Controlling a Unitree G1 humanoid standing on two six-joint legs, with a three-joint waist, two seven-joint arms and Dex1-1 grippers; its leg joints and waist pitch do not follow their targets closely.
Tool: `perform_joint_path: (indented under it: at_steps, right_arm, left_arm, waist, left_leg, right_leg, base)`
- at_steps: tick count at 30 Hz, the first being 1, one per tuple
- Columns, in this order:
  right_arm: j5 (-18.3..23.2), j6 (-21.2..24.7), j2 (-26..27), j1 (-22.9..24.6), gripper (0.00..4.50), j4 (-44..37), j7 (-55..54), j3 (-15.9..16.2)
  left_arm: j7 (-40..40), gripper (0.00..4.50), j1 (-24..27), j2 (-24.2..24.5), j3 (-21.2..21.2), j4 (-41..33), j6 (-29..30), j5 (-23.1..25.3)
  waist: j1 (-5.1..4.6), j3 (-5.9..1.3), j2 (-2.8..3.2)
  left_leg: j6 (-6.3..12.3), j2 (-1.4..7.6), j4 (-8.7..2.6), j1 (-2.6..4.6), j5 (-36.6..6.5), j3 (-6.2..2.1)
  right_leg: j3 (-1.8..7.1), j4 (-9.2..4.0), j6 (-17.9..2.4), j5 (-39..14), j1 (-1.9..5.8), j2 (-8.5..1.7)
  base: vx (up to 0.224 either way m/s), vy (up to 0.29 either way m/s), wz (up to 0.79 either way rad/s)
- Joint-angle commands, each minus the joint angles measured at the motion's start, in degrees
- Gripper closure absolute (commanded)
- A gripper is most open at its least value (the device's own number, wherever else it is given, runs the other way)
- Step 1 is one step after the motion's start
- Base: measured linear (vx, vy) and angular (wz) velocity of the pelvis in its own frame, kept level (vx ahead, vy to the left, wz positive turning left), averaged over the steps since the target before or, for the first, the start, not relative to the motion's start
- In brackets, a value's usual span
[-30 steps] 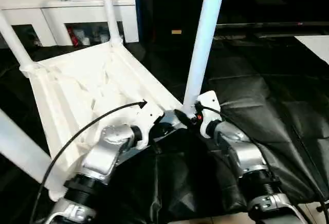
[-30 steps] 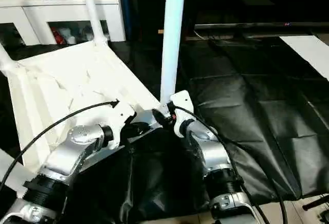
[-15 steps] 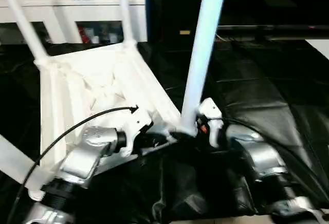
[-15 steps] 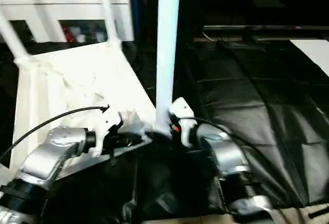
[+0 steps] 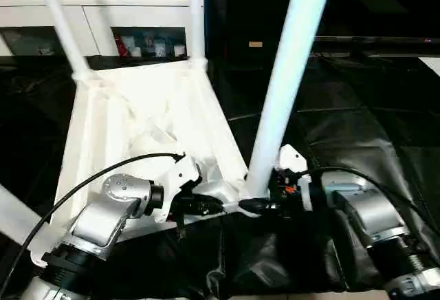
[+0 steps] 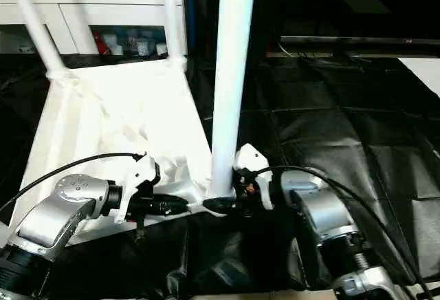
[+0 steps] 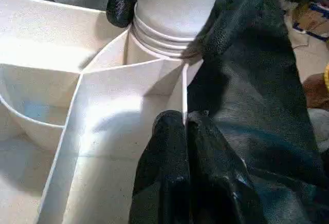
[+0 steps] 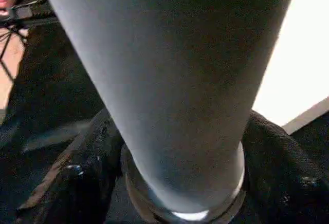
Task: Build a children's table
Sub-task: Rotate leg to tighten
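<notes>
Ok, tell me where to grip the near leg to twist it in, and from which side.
Grip the near leg low, just above its corner socket, from the right side: the shaft is round and thickest there, and my left gripper is holding the tabletop's rim on the left.

Silver forearms (image 5: 110,210), seemingly black-cabled
</notes>
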Motion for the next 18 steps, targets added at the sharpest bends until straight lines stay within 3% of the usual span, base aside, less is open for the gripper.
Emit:
perform_joint_path:
  at_steps: [1,8,10,11,13,14,18]
  right_arm:
    - [0.32,0.93,0.57,1.07,1.41,-1.33,2.22,3.29]
    - [-1.31,-1.45,4.21,0.97,1.77,1.04,-4.61,2.23]
    - [-2.52,-2.20,7.08,0.25,1.78,3.51,-10.75,0.96]
    - [-4.08,-2.20,10.99,-0.95,1.80,6.91,-19.53,-0.86]
    - [-4.48,-2.05,12.88,-1.55,1.80,8.34,-23.23,-1.69]
    - [-5.25,-0.30,16.81,-2.80,1.80,10.53,-30.07,-2.68]
    - [-5.90,-0.34,18.80,-3.31,1.80,11.32,-33.01,-2.53]
  left_arm:
    - [-1.33,4.50,-1.47,-1.10,-0.47,-4.50,-1.06,-2.71]
    - [3.38,4.50,-2.43,-3.81,0.04,-2.87,-2.16,-1.11]
    - [6.28,4.50,-3.12,-5.67,0.08,-1.97,-2.19,-0.16]
    - [10.37,4.50,-4.03,-8.13,-0.03,-0.81,-2.11,1.28]
    - [12.69,4.50,-4.52,-9.48,-0.12,-0.15,-2.01,2.10]
    - [18.10,4.50,-5.58,-12.79,-0.37,1.42,-1.60,3.90]
    - [20.98,4.50,-6.01,-14.70,-0.49,1.97,-1.12,4.56]
  waist:
    - [-0.29,-3.40,-0.25]
    - [-0.41,-3.40,-0.28]
    - [-0.86,-3.21,-0.25]
    - [-0.94,-3.28,-0.11]
    - [-1.73,-3.15,-0.23]
    - [-2.39,-3.34,-0.21]
    - [-2.93,-3.38,-0.19]
  left_leg:
    - [2.32,3.38,-4.58,1.53,-11.70,-1.50]
    - [2.09,3.31,-4.58,1.47,-11.66,-1.53]
    - [1.42,3.26,-4.70,1.27,-12.24,-1.52]
    - [0.47,3.24,-4.76,1.40,-13.20,-1.68]
    - [-1.04,3.12,-5.10,1.20,-15.27,-1.95]
    - [-1.50,3.08,-5.05,1.23,-16.00,-2.03]
    - [-0.65,3.03,-4.85,1.25,-15.97,-1.87]
  right_leg:
    - [1.56,-3.87,-14.17,-9.23,2.04,-2.46]
    - [1.52,-3.90,-14.11,-9.43,2.07,-2.47]
    - [1.58,-4.14,-13.88,-10.66,1.90,-2.48]
    - [1.51,-4.21,-13.31,-12.92,1.90,-2.54]
    - [1.38,-4.44,-12.20,-16.25,1.93,-2.48]
    - [1.42,-4.46,-11.64,-16.00,1.91,-2.44]
    - [1.53,-4.67,-11.79,-14.42,1.69,-2.38]
  base:
    - [0.000,0.000,0.00]
    - [0.000,0.000,0.00]
    - [0.000,0.000,0.00]
    - [0.000,0.000,0.00]
    - [0.000,0.000,0.00]
    - [0.000,0.000,0.00]
    - [0.000,0.000,0.00]
